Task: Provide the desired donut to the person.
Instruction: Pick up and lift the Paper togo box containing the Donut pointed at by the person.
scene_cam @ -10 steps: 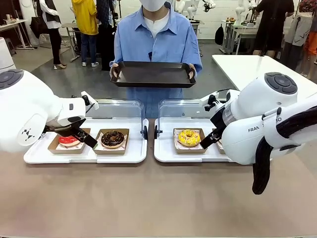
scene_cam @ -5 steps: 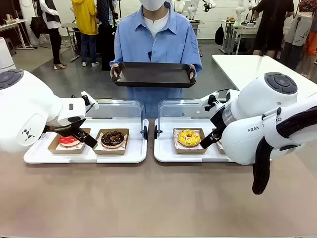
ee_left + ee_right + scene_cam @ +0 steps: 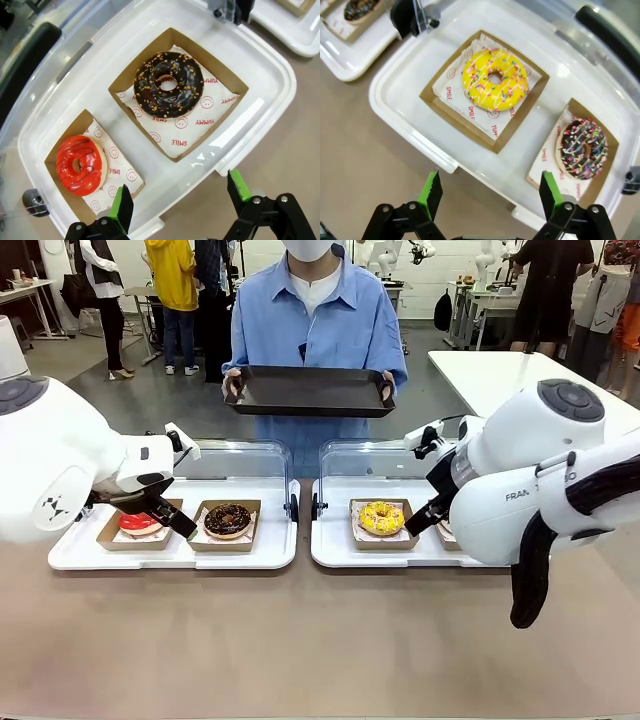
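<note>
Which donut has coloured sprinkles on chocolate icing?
The dark donut beside the yellow donut, in the right-hand tray; the other chocolate donut carries only brown crumbs.

The person [image 3: 315,310] in a light blue shirt stands at the far side of the table and holds a black tray [image 3: 308,390] level with both hands. Each in its own brown box [image 3: 140,120] lie a red donut [image 3: 79,164], a chocolate donut with nuts [image 3: 168,85], a yellow sprinkled donut [image 3: 495,79] and a dark sprinkled donut [image 3: 582,148].
</note>
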`<state>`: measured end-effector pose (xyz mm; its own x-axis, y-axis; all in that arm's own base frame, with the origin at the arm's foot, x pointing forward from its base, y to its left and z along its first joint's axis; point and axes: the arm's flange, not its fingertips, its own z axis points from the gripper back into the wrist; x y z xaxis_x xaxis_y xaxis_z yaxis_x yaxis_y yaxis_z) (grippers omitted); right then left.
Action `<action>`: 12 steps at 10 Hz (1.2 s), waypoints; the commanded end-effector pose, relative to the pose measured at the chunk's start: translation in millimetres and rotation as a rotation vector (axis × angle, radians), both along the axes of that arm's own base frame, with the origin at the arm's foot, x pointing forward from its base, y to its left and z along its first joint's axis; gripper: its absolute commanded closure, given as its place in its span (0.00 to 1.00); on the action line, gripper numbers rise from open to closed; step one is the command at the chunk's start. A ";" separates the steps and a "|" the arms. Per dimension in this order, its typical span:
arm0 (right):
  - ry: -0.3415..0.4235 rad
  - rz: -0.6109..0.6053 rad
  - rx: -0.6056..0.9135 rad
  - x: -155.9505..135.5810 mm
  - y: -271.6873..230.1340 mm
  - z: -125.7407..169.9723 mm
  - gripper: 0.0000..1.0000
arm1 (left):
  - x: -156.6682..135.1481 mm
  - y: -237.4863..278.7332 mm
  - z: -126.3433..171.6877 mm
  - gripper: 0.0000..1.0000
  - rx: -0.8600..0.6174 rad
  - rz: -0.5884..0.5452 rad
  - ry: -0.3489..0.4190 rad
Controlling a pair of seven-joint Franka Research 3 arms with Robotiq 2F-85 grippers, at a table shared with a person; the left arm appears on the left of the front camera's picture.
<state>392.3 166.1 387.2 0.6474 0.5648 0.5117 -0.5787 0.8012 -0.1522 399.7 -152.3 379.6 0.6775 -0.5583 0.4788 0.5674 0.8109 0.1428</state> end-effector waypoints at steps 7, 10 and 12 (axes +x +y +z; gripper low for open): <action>0.174 -0.001 -0.197 -61.9 3.3 176.1 0.00 | -52.4 -15.4 180.2 0.00 0.218 -0.065 0.078; 0.106 -0.019 -0.303 -80.5 9.8 200.3 0.00 | -68.0 -4.3 202.9 0.00 0.211 -0.081 -0.014; 0.186 0.008 -0.205 -77.1 7.3 192.0 0.00 | -61.3 -12.9 198.8 0.00 0.198 -0.063 0.077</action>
